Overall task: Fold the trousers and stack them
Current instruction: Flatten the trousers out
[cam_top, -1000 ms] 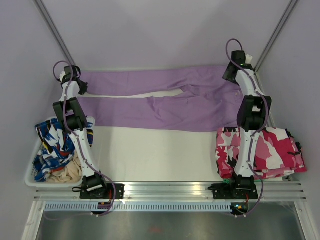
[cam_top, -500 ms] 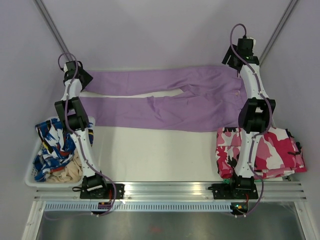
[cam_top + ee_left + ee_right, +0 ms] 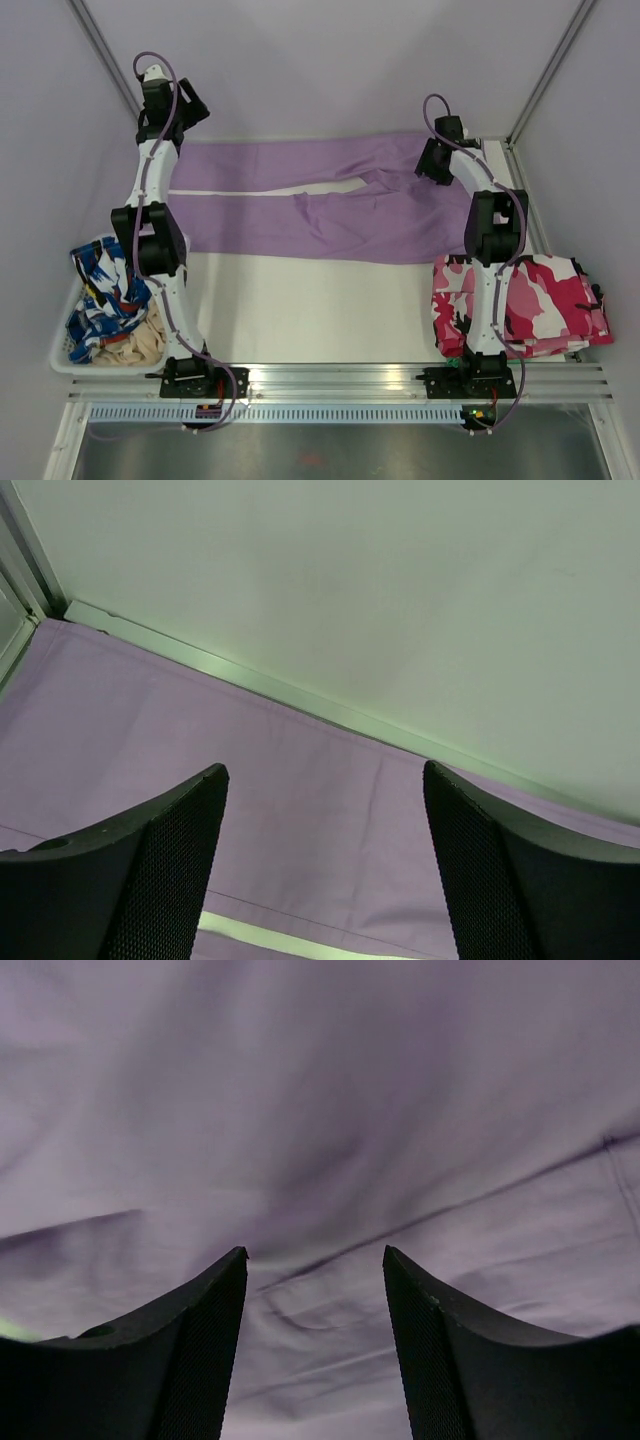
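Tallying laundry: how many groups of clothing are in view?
3: purple trousers spread at the back, folded camouflage garment front right, heap in the left basket, possibly hiding more.

The trousers point(image 3: 340, 212) are plain lilac-purple, thin cloth, lying unfolded and flat across the far part of the table point(image 3: 300, 300). The waist end is at the right and both long legs run leftward, side by side, a narrow strip of table showing between them. Soft creases gather around the crotch.
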`<state>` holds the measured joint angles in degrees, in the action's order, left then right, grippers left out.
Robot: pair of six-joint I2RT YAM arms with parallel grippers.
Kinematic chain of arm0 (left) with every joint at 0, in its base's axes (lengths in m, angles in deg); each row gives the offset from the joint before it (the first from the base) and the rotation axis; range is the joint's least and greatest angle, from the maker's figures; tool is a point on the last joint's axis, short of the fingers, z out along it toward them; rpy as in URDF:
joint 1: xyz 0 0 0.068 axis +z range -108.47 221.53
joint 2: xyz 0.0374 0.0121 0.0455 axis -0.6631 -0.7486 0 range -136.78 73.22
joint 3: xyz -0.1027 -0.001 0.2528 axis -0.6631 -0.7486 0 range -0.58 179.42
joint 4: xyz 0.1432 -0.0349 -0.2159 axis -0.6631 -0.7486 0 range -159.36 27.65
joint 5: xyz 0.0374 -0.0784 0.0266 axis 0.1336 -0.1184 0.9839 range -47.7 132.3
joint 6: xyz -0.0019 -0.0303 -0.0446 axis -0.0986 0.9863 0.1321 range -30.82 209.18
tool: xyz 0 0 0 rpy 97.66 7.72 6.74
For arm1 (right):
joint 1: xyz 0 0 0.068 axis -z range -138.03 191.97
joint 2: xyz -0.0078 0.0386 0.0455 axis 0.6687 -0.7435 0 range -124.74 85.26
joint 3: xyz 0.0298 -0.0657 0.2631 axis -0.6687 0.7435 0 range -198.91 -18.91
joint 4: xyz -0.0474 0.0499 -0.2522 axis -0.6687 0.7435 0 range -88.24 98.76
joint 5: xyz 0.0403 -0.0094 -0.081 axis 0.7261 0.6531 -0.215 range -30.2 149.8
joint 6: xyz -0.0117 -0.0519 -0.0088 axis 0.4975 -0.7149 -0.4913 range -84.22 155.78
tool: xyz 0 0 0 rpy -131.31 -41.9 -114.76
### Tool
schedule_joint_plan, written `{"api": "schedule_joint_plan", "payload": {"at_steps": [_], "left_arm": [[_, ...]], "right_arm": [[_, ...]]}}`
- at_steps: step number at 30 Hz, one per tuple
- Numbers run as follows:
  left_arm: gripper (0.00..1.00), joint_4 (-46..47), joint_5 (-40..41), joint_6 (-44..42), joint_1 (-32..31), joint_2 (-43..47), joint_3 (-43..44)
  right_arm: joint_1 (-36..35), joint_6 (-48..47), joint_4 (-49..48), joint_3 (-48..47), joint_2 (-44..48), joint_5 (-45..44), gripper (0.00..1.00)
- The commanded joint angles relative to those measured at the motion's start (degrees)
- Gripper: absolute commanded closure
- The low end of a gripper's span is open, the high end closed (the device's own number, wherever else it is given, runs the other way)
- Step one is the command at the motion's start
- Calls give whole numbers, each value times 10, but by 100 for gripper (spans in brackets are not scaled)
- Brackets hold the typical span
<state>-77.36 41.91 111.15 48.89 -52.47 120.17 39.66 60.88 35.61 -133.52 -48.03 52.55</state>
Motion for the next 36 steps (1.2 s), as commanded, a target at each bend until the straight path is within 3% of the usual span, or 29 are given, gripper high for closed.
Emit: {"api": "schedule_joint_plan", "payload": {"at_steps": [1,8,14,18,24,28,32,36], "left_arm": [[16,10,-22,-25,-13,26,-22],[16,-13,-7,-8,-60,32,-18],[16,-68,80,38,-117,57,-31],[16,-92,105,75,-127,67,-33],[15,-109,158,44,-126,82,-25],[5,-115,187,34,-118,70,-16],[4,-160,169,121,-87,50,-20],[6,-156,108,202,-31,57,-82]], "right_arm": [[33,20,10,22,5,-44,37],[85,-13,8,54,15,-49,37],[114,-72,19,58,-3,-55,37],[153,-59,1,109,22,-52,38],[218,-20,-79,195,51,9,39],[219,-58,-84,178,49,49,39],[215,-67,-77,142,58,142,36],[179,-90,-77,112,94,172,30]]}}
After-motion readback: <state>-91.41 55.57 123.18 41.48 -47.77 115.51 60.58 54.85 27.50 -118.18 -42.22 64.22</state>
